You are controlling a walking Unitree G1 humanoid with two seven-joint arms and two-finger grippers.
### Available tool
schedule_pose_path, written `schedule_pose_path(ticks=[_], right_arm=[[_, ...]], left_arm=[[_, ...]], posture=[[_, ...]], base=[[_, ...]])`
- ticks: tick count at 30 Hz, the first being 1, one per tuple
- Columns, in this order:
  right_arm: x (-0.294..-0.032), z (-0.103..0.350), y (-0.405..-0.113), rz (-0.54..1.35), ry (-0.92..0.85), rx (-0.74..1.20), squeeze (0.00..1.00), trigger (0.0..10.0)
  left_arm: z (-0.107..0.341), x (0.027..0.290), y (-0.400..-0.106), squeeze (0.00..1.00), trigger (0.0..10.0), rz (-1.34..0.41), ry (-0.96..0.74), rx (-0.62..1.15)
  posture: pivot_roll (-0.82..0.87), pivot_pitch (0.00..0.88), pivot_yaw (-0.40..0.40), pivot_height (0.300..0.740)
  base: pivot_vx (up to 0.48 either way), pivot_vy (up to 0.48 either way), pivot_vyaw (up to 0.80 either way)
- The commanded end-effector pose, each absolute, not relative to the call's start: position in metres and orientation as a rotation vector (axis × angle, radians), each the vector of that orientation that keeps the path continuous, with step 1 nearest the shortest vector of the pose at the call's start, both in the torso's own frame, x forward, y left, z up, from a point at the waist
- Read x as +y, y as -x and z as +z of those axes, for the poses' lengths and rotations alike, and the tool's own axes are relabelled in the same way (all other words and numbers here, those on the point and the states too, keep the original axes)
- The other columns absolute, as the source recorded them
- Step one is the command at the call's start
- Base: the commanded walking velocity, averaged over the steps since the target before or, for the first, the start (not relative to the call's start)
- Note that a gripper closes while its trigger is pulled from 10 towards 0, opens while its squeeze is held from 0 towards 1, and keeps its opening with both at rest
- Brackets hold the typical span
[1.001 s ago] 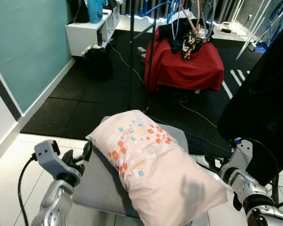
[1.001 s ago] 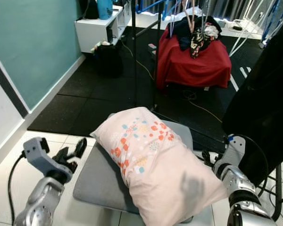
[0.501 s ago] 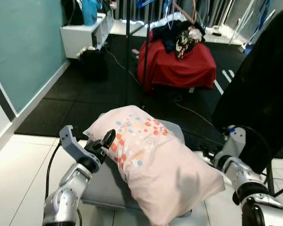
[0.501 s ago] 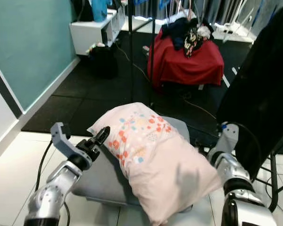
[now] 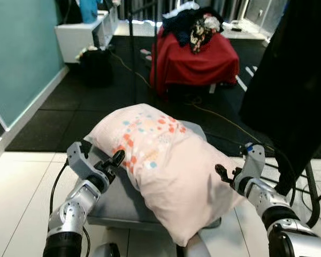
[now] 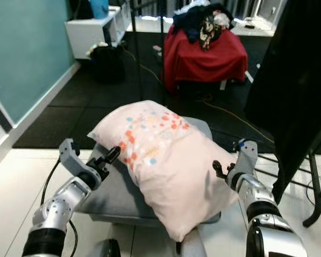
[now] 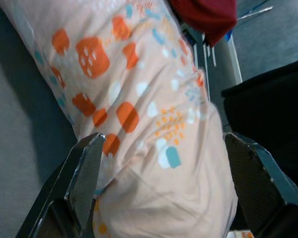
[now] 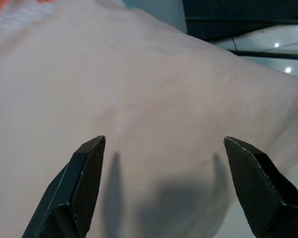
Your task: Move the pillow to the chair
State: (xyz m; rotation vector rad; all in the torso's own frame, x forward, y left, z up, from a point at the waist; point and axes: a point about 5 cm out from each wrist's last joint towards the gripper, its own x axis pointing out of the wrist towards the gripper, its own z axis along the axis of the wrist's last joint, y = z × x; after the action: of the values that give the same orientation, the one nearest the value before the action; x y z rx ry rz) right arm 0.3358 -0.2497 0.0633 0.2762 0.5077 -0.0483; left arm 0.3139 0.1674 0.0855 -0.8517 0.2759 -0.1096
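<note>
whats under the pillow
The pillow lies on a grey seat cushion, whose bare edge shows beside the left pincer. What supports the cushion is covered.

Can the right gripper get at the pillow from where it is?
Probably yes. The right gripper is open at the side of the pillow, fingers pointing at the plain pink end with nothing between them.

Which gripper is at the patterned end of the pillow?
The left gripper: it is beside the pillow's orange and blue dots. The right gripper faces the plain pink end.
</note>
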Motion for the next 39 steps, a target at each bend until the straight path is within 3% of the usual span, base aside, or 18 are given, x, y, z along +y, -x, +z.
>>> schedule_pose_path(ticks=[1,4,5,13,18,19,24,26,29,33,36,39], right_arm=[[-0.248,0.074,-0.343,-0.030,-0.289,0.491,0.00,10.0],[-0.252,0.082,-0.346,-0.034,-0.375,0.463,0.00,10.0],[-0.265,0.090,-0.345,-0.059,-0.456,0.422,0.00,10.0],[-0.289,0.086,-0.333,-0.139,-0.550,0.422,0.00,10.0],[-0.280,0.070,-0.325,-0.119,-0.717,0.453,0.00,10.0],[-0.267,0.061,-0.324,-0.089,-0.774,0.462,0.00,10.0],[-0.267,0.061,-0.324,-0.089,-0.774,0.462,0.00,10.0],[-0.255,0.058,-0.326,-0.045,-0.813,0.459,0.00,10.0],[-0.255,0.071,-0.333,0.024,-0.735,0.403,0.00,10.0],[-0.270,0.076,-0.330,0.014,-0.632,0.365,0.00,10.0],[-0.274,0.077,-0.328,0.005,-0.618,0.360,0.00,10.0],[-0.271,0.071,-0.327,0.011,-0.607,0.377,0.00,10.0]], left_arm=[[0.080,0.172,-0.314,0.00,10.0,-0.089,0.906,0.307],[0.073,0.173,-0.313,0.00,10.0,-0.080,0.969,0.319],[0.072,0.171,-0.312,0.00,10.0,-0.088,1.008,0.323],[0.074,0.177,-0.313,0.00,10.0,-0.072,1.067,0.312],[0.075,0.183,-0.313,0.00,10.0,-0.033,1.112,0.309],[0.074,0.185,-0.315,0.00,10.0,-0.017,1.134,0.305],[0.074,0.185,-0.315,0.00,10.0,-0.017,1.134,0.305],[0.076,0.187,-0.316,0.00,10.0,-0.015,1.140,0.299],[0.093,0.194,-0.312,0.00,10.0,-0.049,0.916,0.230],[0.088,0.216,-0.294,0.00,10.0,0.043,0.636,0.218],[0.084,0.222,-0.289,0.00,10.0,0.074,0.572,0.221],[0.070,0.240,-0.277,0.00,10.0,0.208,0.655,0.206]], posture=[[-0.18,0.062,-0.028,0.570],[-0.19,0.077,-0.020,0.560],[-0.20,0.091,-0.015,0.550],[-0.21,0.115,-0.006,0.525],[-0.20,0.128,-0.003,0.510],[-0.19,0.139,0.003,0.500],[-0.19,0.139,0.003,0.500],[-0.17,0.140,-0.005,0.495],[-0.15,0.129,-0.005,0.495],[-0.16,0.104,0.005,0.495],[-0.16,0.099,0.002,0.495],[-0.15,0.073,-0.014,0.495]], base=[[0.000,0.000,0.00],[0.000,0.000,0.00],[0.000,0.000,0.00],[0.000,0.000,0.00],[0.000,0.000,0.00],[0.000,0.000,0.00],[0.000,0.000,0.00],[0.000,0.000,0.00],[0.000,0.000,0.00],[0.000,0.000,0.00],[0.000,0.000,0.00],[0.000,0.000,0.00]])
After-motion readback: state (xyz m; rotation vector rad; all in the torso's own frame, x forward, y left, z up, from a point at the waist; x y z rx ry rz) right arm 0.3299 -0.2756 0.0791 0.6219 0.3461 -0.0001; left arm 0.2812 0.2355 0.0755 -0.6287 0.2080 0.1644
